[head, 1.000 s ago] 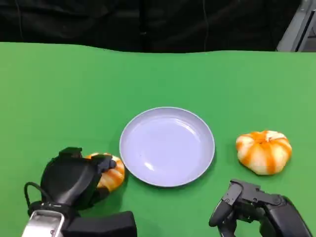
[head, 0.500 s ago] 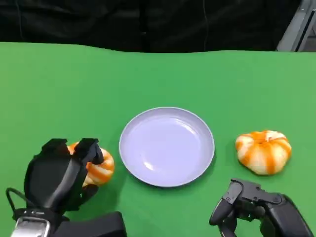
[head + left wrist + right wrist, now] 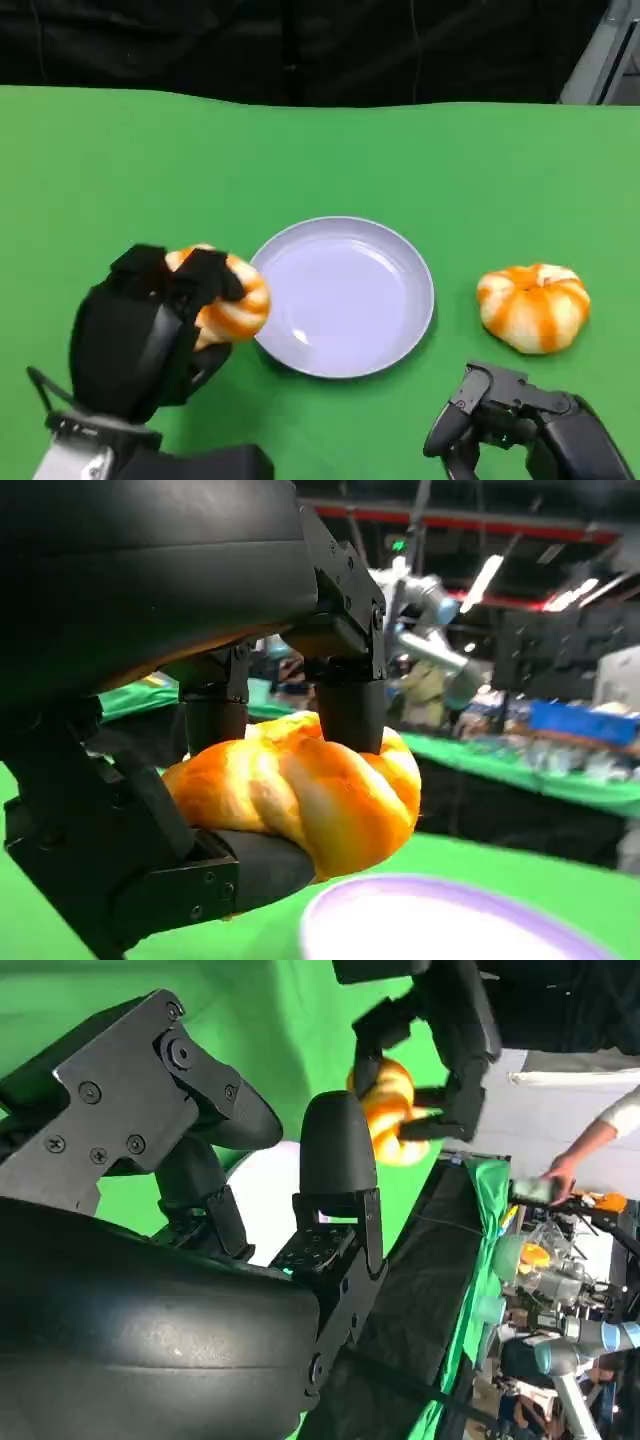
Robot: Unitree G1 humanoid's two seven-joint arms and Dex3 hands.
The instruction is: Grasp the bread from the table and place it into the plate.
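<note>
My left hand (image 3: 145,335) grips an orange-and-white striped bread roll (image 3: 232,298) and holds it above the table, just over the left rim of the lilac plate (image 3: 345,295). In the left wrist view the roll (image 3: 310,795) sits between the fingers (image 3: 345,695) and the thumb, with the plate (image 3: 450,925) below it. A second striped roll (image 3: 533,306) lies on the green table to the right of the plate. My right hand (image 3: 505,420) rests low at the near right with nothing in it, fingers (image 3: 335,1155) closed. The right wrist view shows the held roll (image 3: 385,1110) across the table.
The green table (image 3: 120,170) stretches back to a dark curtain. In the right wrist view a person's hand (image 3: 565,1165) shows far off beyond the table, among other benches and a robot arm.
My left hand has lifted the roll off the table and carried it up and right, to the plate's left rim. The right hand and the second roll have stayed put.
</note>
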